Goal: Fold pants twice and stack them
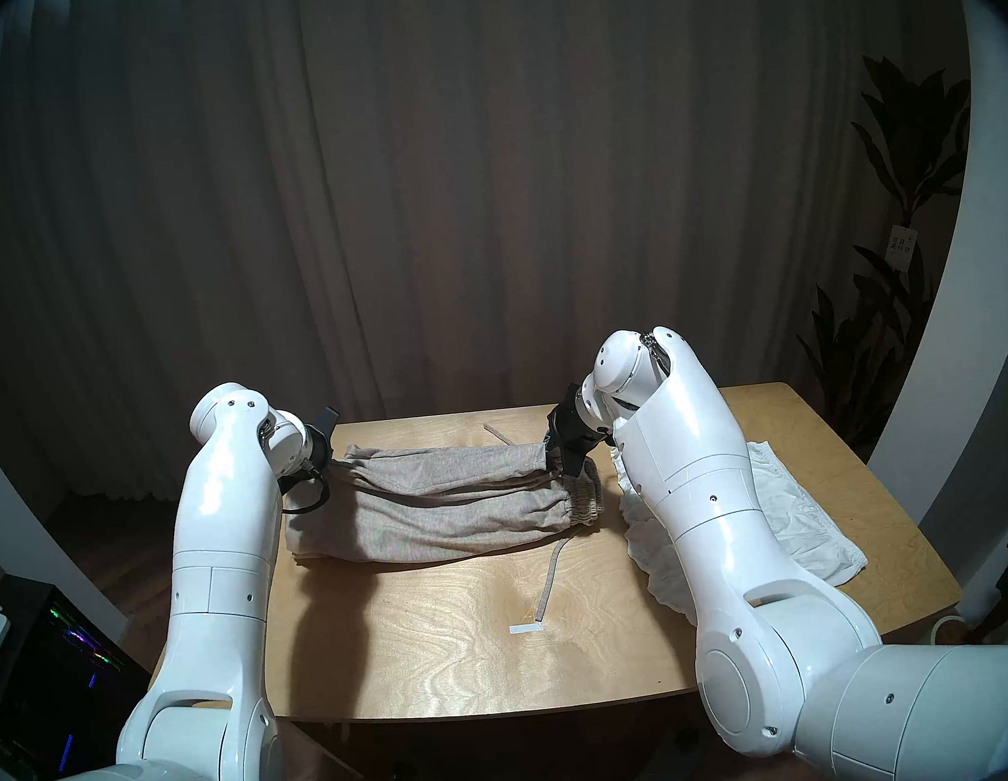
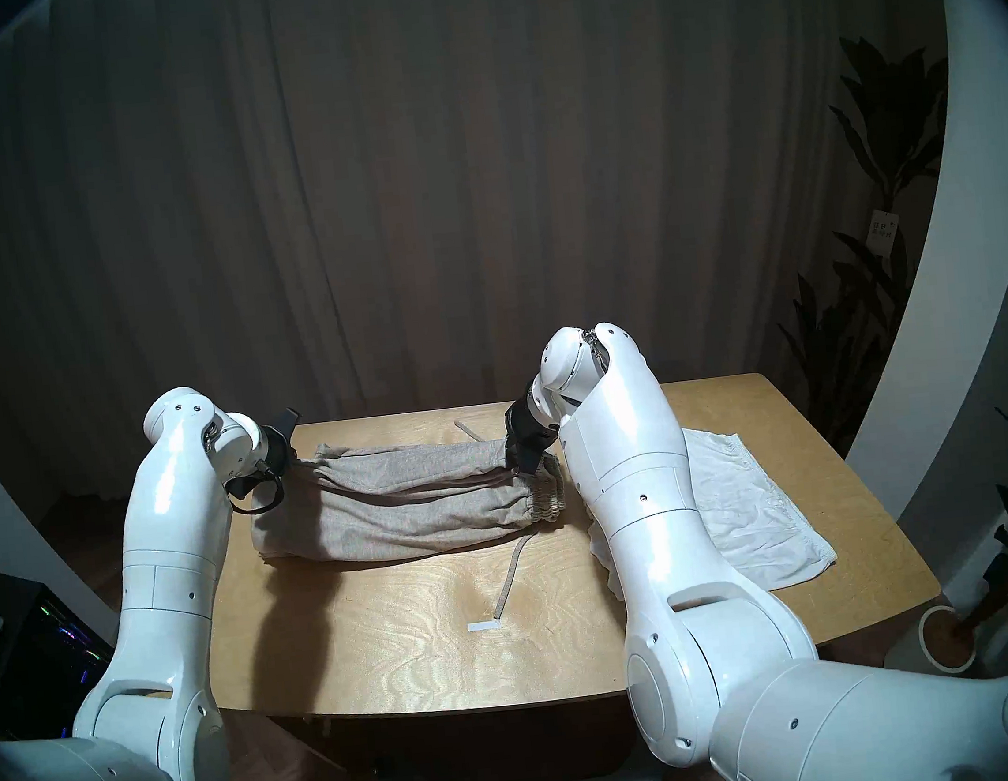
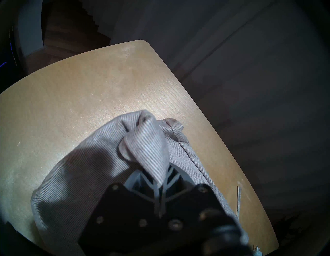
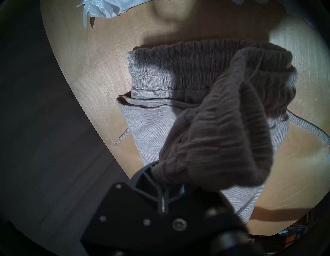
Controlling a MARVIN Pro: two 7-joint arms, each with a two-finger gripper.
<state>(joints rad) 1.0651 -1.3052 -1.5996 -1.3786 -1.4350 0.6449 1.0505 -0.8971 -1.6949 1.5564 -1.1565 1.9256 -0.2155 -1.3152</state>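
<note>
The grey-beige pants (image 1: 439,503) (image 2: 402,507) lie folded lengthwise across the far half of the wooden table (image 1: 453,649). My left gripper (image 1: 329,466) (image 3: 160,180) is shut on the fabric at their left end, lifting a fold (image 3: 148,143). My right gripper (image 1: 567,466) (image 4: 167,189) is shut on the ribbed waistband (image 4: 223,143) at their right end, pulling it up and over. A long drawstring (image 1: 547,579) trails toward the table front. The white shorts (image 1: 803,524) (image 2: 740,511) lie flat at the right, partly behind my right arm.
A second drawstring end (image 1: 496,433) sticks out behind the pants. A small white tape mark (image 1: 525,628) sits at mid-table. Potted plants (image 2: 954,632) stand to the right of the table, a dark computer case (image 1: 43,670) to the left, curtains behind.
</note>
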